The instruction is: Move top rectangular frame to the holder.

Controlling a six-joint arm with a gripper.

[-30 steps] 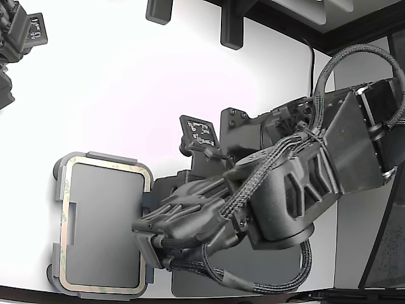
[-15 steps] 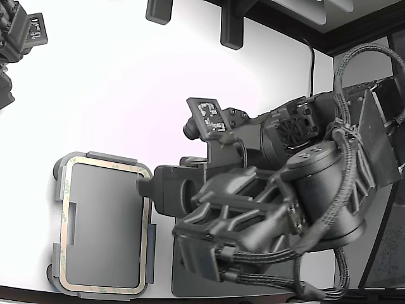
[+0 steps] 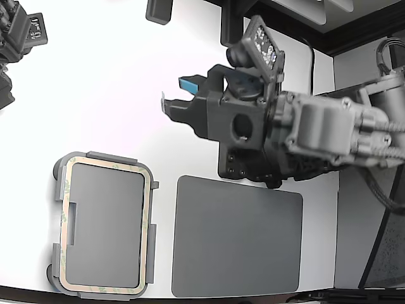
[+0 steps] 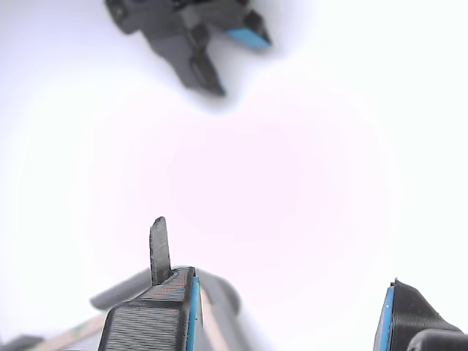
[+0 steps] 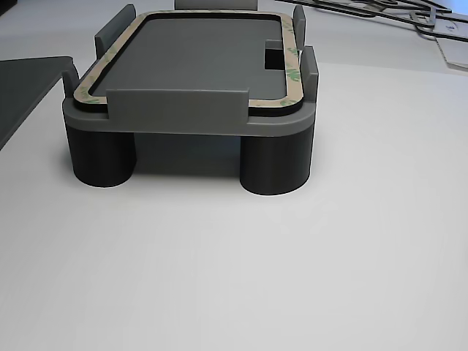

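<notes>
The beige-tan rectangular frame (image 3: 149, 234) lies flat on the light grey holder (image 3: 109, 156) at the exterior view's lower left, seated inside its raised edge tabs. The other view shows the frame (image 5: 292, 69) resting on the holder (image 5: 183, 126), which stands on round feet. My gripper (image 3: 179, 95) is open and empty, raised above the white table, well apart from the holder toward the exterior view's upper right. In the wrist view my gripper (image 4: 285, 322) shows two blue-padded fingers spread apart over bare white table, with a strip of the frame (image 4: 77, 335) at the picture's edge.
A flat dark grey mat (image 3: 237, 237) lies on the table beside the holder, on the exterior view's right. A second arm (image 3: 19, 38) stands at the upper left; its gripper (image 4: 197, 44) shows in the wrist view. Dark fixtures (image 3: 231, 28) stand at the far edge.
My arm was low over the mat with the gripper at the frame's right edge. It has swung up and away toward the exterior view's upper right. The frame stays on the holder.
</notes>
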